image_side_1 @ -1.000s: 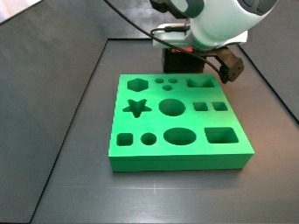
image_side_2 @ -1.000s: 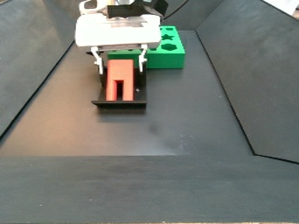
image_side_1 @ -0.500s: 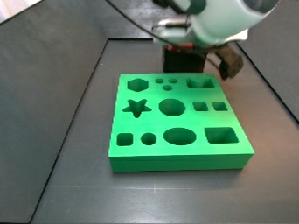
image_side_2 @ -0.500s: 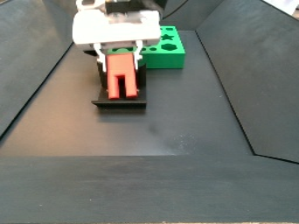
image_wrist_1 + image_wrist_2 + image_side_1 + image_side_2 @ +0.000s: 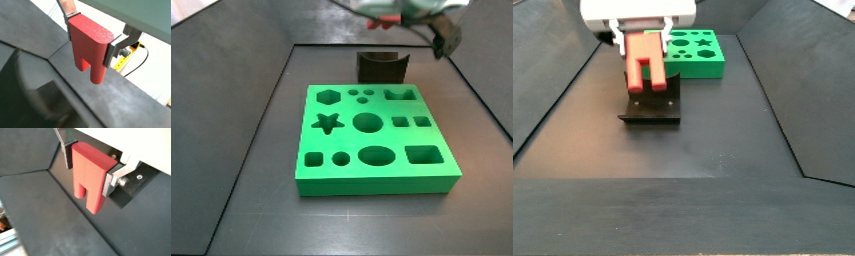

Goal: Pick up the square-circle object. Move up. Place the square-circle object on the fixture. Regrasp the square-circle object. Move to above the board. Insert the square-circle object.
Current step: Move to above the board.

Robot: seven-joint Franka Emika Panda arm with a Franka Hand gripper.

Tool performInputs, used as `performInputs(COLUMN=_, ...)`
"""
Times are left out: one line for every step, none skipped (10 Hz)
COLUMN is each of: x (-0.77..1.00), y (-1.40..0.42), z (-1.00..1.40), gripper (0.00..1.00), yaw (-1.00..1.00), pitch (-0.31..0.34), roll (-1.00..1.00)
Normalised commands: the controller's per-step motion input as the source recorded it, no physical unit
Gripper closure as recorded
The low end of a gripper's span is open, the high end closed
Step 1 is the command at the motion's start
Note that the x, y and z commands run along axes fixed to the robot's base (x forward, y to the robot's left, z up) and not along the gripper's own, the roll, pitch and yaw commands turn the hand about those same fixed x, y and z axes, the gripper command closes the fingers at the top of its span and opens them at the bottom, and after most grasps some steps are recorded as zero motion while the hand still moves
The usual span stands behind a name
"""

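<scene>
My gripper (image 5: 643, 45) is shut on the square-circle object (image 5: 643, 62), a red peg, and holds it in the air above the fixture (image 5: 651, 110). In both wrist views the silver fingers (image 5: 69, 22) (image 5: 67, 155) clamp the peg's (image 5: 90, 45) (image 5: 88, 175) flat sides, its two prongs pointing down toward the dark floor. In a side view the fixture (image 5: 382, 67) stands bare behind the green board (image 5: 372, 140), with the gripper mostly past the top edge. The board (image 5: 700, 55) lies just beyond the fixture.
Sloped dark walls (image 5: 567, 90) close in the floor on both sides. A black cable and a yellow bracket (image 5: 127, 52) show beside one finger in a wrist view.
The gripper has risen with the red peg, lifting it off the fixture; in a side view the arm has moved up almost out of the picture.
</scene>
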Motion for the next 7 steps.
performInputs(x=0.02, y=0.13, z=1.00, gripper=1.00, yaw=0.04, pitch=-0.039, roll=-0.02)
performInputs(x=0.02, y=0.12, z=1.00, gripper=1.00, yaw=0.03, pitch=-0.039, roll=-0.04)
performInputs(x=0.01, y=0.11, z=1.00, gripper=1.00, yaw=0.01, pitch=-0.031, roll=-0.04)
performInputs(x=0.00, y=0.10, z=1.00, gripper=1.00, yaw=0.00, pitch=-0.023, roll=-0.04)
performInputs(x=-0.01, y=0.09, z=1.00, gripper=1.00, yaw=-0.01, pitch=-0.019, roll=-0.05)
performInputs(x=-0.02, y=0.08, z=1.00, gripper=1.00, yaw=-0.02, pitch=-0.002, roll=-0.05)
performInputs(x=-0.04, y=0.06, z=1.00, gripper=1.00, yaw=-0.02, pitch=0.014, roll=-0.06)
